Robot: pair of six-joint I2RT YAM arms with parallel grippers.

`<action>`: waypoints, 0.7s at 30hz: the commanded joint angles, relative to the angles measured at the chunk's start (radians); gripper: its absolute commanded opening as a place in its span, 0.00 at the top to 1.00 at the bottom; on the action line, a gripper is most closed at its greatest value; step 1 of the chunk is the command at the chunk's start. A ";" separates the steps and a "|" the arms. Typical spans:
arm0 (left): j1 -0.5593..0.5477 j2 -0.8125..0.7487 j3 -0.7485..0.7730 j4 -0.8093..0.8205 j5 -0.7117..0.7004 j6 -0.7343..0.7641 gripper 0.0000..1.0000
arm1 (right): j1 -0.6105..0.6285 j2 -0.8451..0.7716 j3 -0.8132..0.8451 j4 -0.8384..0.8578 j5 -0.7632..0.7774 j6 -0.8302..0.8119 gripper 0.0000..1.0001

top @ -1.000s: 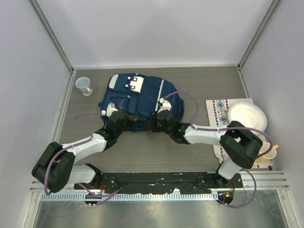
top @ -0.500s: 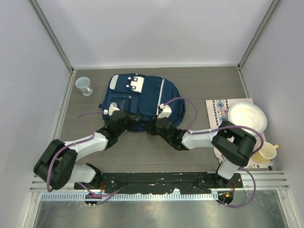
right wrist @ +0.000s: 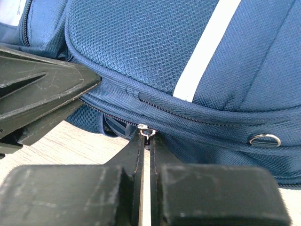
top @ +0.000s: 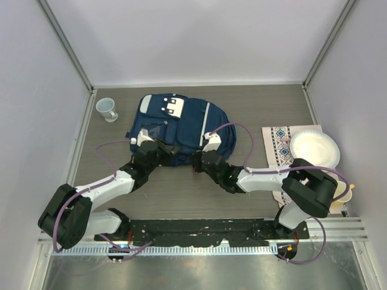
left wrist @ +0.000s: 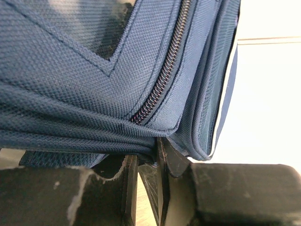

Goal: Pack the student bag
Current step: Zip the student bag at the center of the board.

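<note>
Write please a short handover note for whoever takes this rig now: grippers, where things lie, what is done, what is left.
Left gripper: shut on a fabric fold at the near edge of the student bag.
Right gripper: shut on the zipper pull on that same edge.
The bag lies flat on the table; a small cup stands to its left, a plate and a yellow cup at the right, all outside it.
Done: both grips set; how far the zipper is open cannot be told.
Left: open the bag, pack it, close it.

Both wrist views cut off most of the student bag
</note>
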 commanded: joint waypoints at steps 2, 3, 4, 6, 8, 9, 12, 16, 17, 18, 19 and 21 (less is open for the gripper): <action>-0.001 -0.082 0.031 -0.106 -0.018 0.131 1.00 | -0.011 -0.097 -0.001 -0.107 0.095 -0.129 0.99; 0.000 -0.088 0.033 -0.135 -0.021 0.149 1.00 | -0.011 -0.101 -0.001 -0.136 0.087 -0.138 0.99; 0.003 -0.096 0.037 -0.149 -0.025 0.160 1.00 | -0.011 -0.114 -0.001 -0.150 0.081 -0.152 0.99; 0.009 -0.113 0.034 -0.176 -0.028 0.173 1.00 | -0.011 -0.121 0.001 -0.186 0.072 -0.187 0.99; 0.023 -0.130 0.028 -0.196 -0.028 0.193 1.00 | -0.011 -0.135 0.002 -0.216 0.075 -0.215 0.99; 0.029 -0.134 0.027 -0.204 -0.025 0.199 1.00 | -0.011 -0.138 0.005 -0.240 0.086 -0.239 0.99; 0.069 -0.142 0.027 -0.229 0.013 0.232 1.00 | -0.011 -0.161 0.002 -0.274 0.102 -0.276 0.99; 0.133 -0.140 0.043 -0.256 0.093 0.315 1.00 | -0.012 -0.193 -0.004 -0.300 0.095 -0.298 0.99; 0.146 -0.136 0.049 -0.276 0.146 0.353 1.00 | -0.011 -0.210 -0.007 -0.303 0.095 -0.298 0.99; 0.158 -0.127 0.066 -0.287 0.174 0.378 1.00 | -0.011 -0.218 -0.008 -0.312 0.095 -0.294 0.99; 0.179 -0.119 0.076 -0.294 0.198 0.401 1.00 | -0.011 -0.229 -0.010 -0.317 0.101 -0.291 0.99; 0.198 -0.102 0.112 -0.322 0.276 0.478 1.00 | -0.011 -0.262 -0.018 -0.334 0.119 -0.285 0.99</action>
